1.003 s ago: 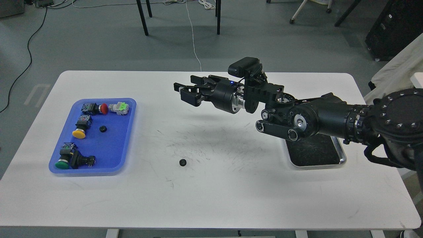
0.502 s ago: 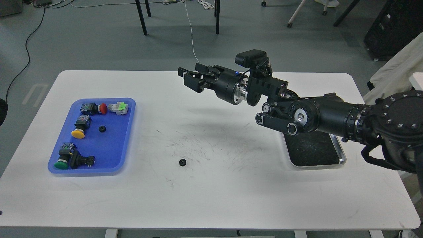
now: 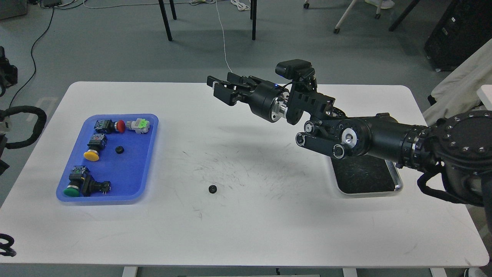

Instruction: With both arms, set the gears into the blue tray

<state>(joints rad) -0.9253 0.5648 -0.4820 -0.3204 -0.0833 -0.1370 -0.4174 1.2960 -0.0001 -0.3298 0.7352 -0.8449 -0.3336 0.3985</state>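
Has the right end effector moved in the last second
Yes. The right end effector has lifted up and back: a second ago it hung over the white table, and now its tips reach that table's far edge. The gear on the table has not moved.

Honestly can't read a single word, number or logo anywhere from up here, everything's too small or just blank.

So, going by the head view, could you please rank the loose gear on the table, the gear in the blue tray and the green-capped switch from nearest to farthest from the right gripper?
From the right gripper, raised over the table's far middle:
1. Loose gear, on the bare table, front centre.
2. Gear in the blue tray, mid-tray, left.
3. Green-capped switch, tray's near-left corner.
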